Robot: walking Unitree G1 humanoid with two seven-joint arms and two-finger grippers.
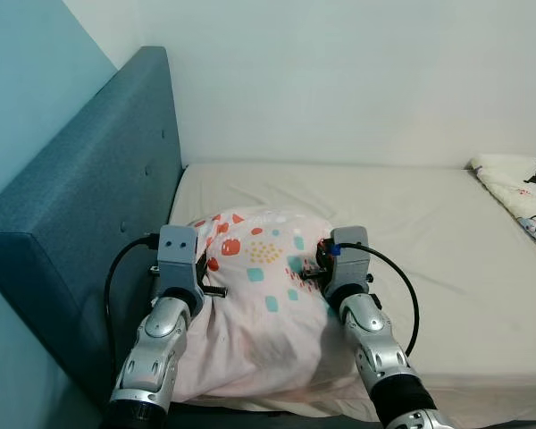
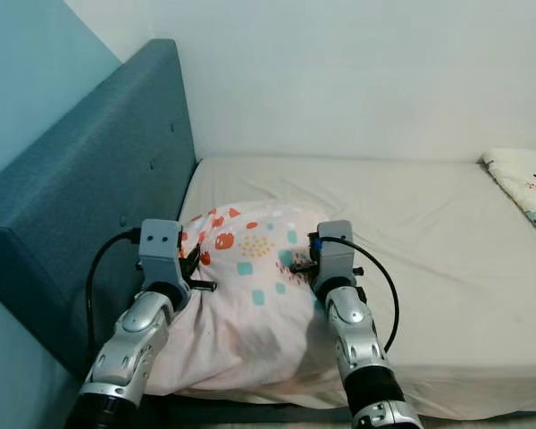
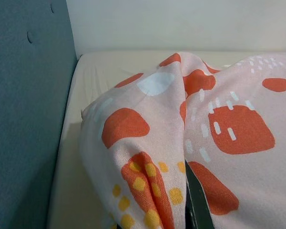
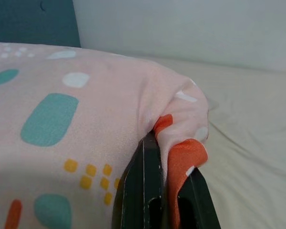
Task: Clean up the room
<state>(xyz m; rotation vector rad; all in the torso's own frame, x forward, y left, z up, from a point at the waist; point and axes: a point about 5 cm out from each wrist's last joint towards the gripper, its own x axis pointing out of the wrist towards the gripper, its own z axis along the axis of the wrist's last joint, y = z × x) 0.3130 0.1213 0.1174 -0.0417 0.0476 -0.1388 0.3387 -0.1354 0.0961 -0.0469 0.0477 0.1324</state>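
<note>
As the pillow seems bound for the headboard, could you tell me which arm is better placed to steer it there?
Probably the left: the left gripper pinches the pillow on its side nearest the headboard; the right gripper clamps the far corner.

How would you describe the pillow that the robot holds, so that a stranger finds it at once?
Look at the bed, at the end by the blue headboard. There lies a pink pillow with orange, teal and yellow spots, held by the left pincer and the right pincer. The other bedding, far right, is cream with black-and-white figures.
</note>
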